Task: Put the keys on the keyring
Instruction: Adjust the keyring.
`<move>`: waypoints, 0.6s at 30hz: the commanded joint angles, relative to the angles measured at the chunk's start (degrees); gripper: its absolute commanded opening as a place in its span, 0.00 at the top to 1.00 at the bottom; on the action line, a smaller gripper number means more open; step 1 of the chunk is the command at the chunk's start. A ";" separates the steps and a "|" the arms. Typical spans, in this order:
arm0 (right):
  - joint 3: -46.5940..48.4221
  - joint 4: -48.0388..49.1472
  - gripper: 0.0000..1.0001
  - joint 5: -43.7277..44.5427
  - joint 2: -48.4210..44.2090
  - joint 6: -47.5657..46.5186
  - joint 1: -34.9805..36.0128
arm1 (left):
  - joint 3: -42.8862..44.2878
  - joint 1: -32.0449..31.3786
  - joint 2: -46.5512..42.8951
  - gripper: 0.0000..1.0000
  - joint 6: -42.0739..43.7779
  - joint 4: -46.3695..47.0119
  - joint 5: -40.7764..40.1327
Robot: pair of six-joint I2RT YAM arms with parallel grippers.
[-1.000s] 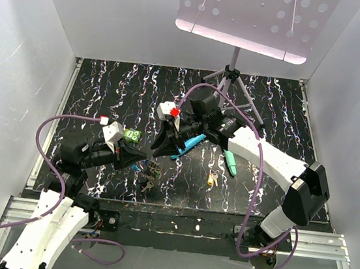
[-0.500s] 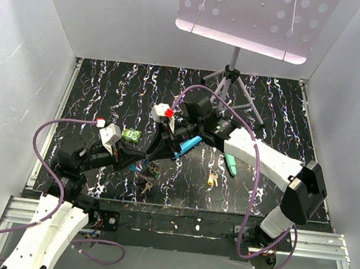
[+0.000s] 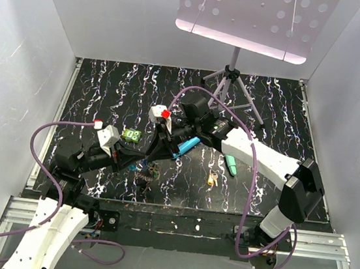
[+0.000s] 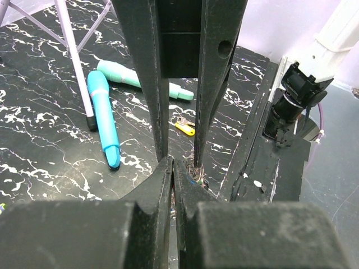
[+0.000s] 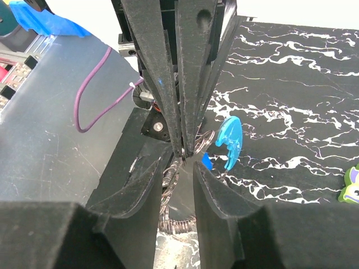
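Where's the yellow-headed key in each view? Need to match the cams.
Top external: the yellow-headed key lies right of centre, near the front edge, below-left of the teal stick.
Left wrist: the key is mid-frame, just below the teal stick's tip.
Right wrist: not in it.
Shared landmark: the teal stick in top and left wrist views; the right wrist view shares the black marbled table.

From above, the keyring (image 3: 148,174), by the surface's near edge, is mostly in view, just in front of the meeting tips of the left gripper (image 3: 138,163) and right gripper (image 3: 154,159). It is too small there to tell whether either pinches it. Its keys cannot be made out.
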 commanded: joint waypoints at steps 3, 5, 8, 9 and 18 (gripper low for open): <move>0.96 0.48 0.67 -0.69 -0.44 0.93 1.41 | 0.23 -0.15 -1.18 1.00 -0.55 2.15 -0.99; 0.96 0.75 0.69 -0.61 -0.44 1.10 1.76 | 0.23 -0.24 -1.18 1.00 -0.81 2.33 -1.08; 0.87 1.53 0.70 -0.43 -0.27 1.80 2.11 | 0.23 -0.15 -1.27 1.00 -1.16 2.59 -1.17; 0.78 1.89 0.71 -0.43 -0.18 2.42 2.20 | 0.05 -0.24 -1.36 1.00 -1.25 2.59 -1.17; 0.70 1.71 0.99 -0.17 -0.35 3.57 2.38 | 0.14 -0.15 -1.71 1.00 -1.86 2.68 -1.70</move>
